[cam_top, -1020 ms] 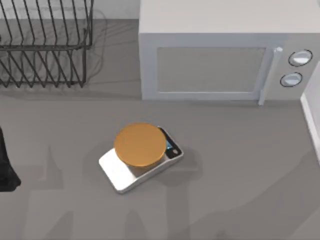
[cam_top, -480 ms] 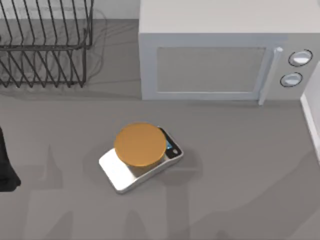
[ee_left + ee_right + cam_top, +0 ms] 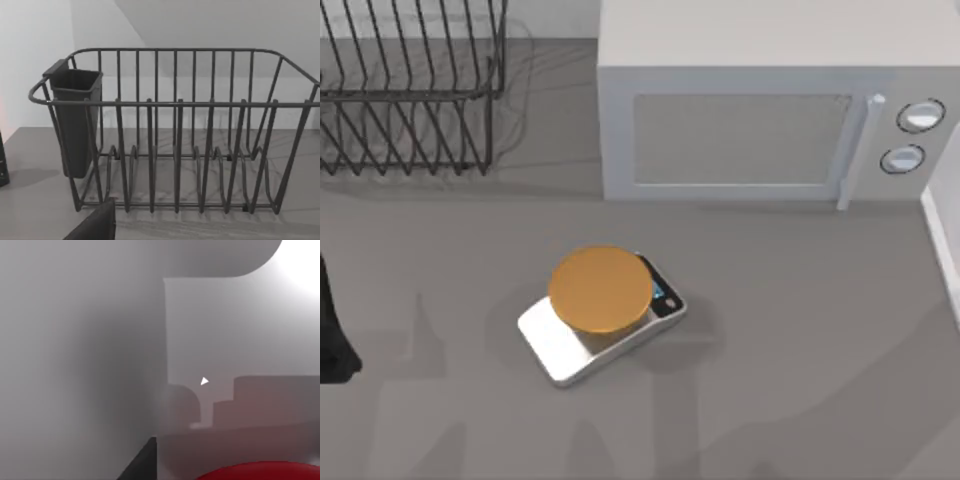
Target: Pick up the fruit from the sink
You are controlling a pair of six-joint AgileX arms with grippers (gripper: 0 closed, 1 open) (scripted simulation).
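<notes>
The fruit (image 3: 260, 473) shows in the right wrist view as a glossy deep-red curve at the near edge, lying low inside the pale grey sink (image 3: 215, 340). A dark part of my right gripper (image 3: 143, 461) hangs just above and beside the fruit, inside the sink walls. My left arm (image 3: 332, 340) is parked at the table's left edge in the top view. A dark piece of my left gripper (image 3: 95, 226) faces the dish rack.
A wire dish rack (image 3: 410, 90) with a dark cutlery cup (image 3: 75, 120) stands at the back left. A white microwave (image 3: 760, 110) fills the back right. A silver scale with an orange disc (image 3: 600, 290) sits mid-table. A white rim (image 3: 942, 240) runs along the right edge.
</notes>
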